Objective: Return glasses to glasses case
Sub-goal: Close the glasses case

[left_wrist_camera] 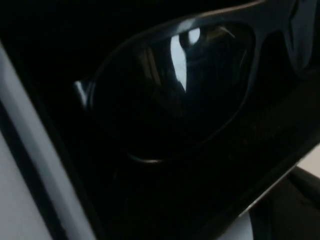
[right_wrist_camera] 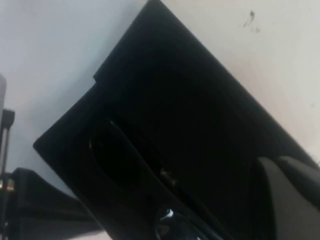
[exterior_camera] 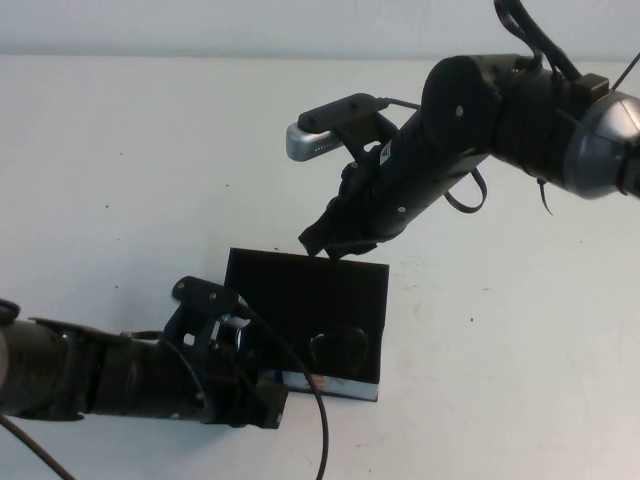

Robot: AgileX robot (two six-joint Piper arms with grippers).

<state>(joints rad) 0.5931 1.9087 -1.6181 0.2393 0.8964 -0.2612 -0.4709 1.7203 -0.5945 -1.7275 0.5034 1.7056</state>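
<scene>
No readable text, label or number anywhere, not even along the glasses case.

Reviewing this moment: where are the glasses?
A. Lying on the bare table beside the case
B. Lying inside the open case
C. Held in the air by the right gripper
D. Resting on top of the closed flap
B: the glasses lie inside the open glasses case, its flap laid back; the right gripper is shut at the flap's far edge, the left gripper at the case's near side.
</scene>
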